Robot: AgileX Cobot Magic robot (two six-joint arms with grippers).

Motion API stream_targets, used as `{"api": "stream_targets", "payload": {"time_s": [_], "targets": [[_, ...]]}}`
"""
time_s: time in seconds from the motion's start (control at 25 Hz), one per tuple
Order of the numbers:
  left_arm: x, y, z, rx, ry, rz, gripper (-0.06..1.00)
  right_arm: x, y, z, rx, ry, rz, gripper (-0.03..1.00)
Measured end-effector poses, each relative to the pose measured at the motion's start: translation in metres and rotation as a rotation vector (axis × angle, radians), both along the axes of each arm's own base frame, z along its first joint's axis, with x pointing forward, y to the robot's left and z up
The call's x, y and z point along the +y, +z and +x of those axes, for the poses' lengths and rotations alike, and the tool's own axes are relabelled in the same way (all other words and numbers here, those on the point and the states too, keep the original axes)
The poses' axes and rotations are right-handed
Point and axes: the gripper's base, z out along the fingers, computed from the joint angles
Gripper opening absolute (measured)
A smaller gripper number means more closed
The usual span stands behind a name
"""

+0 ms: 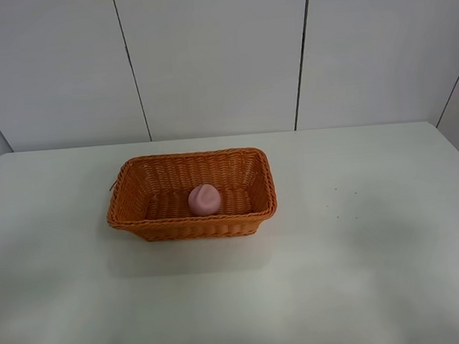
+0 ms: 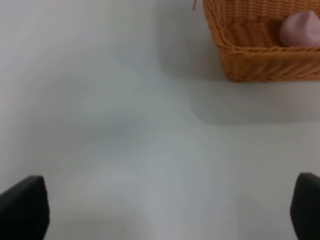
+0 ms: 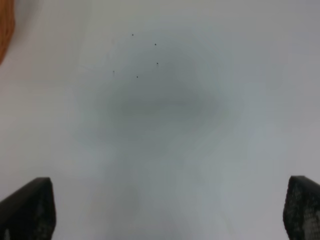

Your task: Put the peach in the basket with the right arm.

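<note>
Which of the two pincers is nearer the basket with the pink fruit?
The left pincer: its camera shows the basket and peach, while the right pincer sees only a sliver of orange rim.

No readable text, labels or numbers — none.

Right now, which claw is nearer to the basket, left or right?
Left. The left claw sees the basket and the peach in it close ahead. The right claw catches only a sliver of the basket at its view's edge.

One peach, one basket, one table, two tools
</note>
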Motion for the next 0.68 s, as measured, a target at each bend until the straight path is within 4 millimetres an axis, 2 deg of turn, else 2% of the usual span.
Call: {"api": "stream_targets", "payload": {"time_s": [0.28, 0.68], "targets": [[0.0, 0.0, 0.0, 0.0, 0.0, 0.0, 0.99, -0.001, 0.002, -0.027, -0.174, 0.0, 0.007, 0.7], [0.0, 0.0, 0.0, 0.0, 0.0, 0.0, 0.99, -0.001, 0.001, -0.027, -0.176, -0.001, 0.005, 0.7]]}}
